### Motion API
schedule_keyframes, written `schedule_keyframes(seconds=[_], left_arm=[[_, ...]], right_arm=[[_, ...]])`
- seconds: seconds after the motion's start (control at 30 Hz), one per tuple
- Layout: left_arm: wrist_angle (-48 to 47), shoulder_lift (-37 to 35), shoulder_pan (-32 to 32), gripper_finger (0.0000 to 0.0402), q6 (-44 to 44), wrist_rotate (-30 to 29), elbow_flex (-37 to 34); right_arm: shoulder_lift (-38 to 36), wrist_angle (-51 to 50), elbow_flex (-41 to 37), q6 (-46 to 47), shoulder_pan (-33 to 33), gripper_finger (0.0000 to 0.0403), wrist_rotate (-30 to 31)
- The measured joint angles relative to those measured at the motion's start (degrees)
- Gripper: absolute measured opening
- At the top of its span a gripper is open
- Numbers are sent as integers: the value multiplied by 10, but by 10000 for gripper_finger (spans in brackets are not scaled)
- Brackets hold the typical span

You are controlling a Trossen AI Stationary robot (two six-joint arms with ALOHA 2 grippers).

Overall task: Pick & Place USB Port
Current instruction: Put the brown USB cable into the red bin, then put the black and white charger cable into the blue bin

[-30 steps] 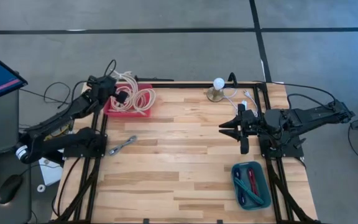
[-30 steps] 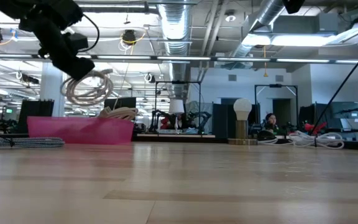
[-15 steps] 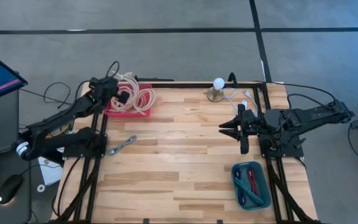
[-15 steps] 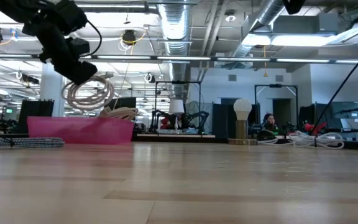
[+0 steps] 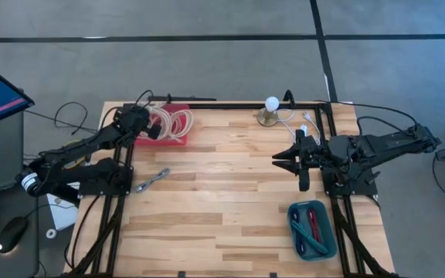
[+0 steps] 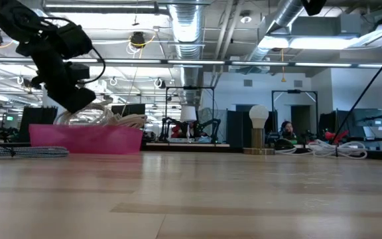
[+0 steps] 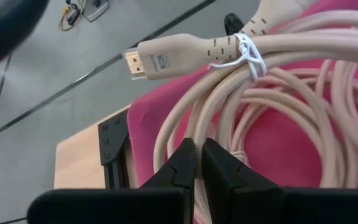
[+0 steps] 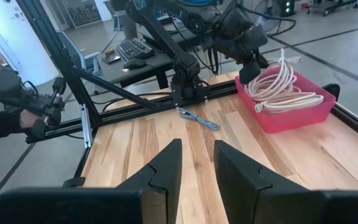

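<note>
Several soft, light cable (image 7: 272,93) loops sit pinched in our shut left gripper (image 7: 197,165) over the bin (image 5: 178,139) at ten o'clock; right gripper (image 8: 196,163) idles half-open, empty.

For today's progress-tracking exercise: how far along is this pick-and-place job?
Nothing looks placed yet. In hand: the left gripper is shut on the beige cable, low at the pink bin. Left: letting go of the cable in the bin. The right gripper waits over the table.
</note>
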Motion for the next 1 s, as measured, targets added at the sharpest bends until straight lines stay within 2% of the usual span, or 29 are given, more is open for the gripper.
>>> schedule_keyframes(seconds=[0.2,0.47,0.57,0.67,0.8,1.0], left_arm=[[4,-1,0,25,-1,-2,-13],[27,-1,0,92,-6,1,-13],[32,-1,0,119,-27,41,-9],[35,-4,-3,137,-21,110,3],[35,-23,-31,130,38,205,25],[9,-63,-115,87,70,199,79]], right_arm=[[0,0,0,0,0,87,0],[0,0,0,0,0,87,0],[0,0,0,0,0,87,0],[0,0,0,0,0,87,0],[0,0,0,0,0,87,0],[0,0,0,0,0,87,0]])
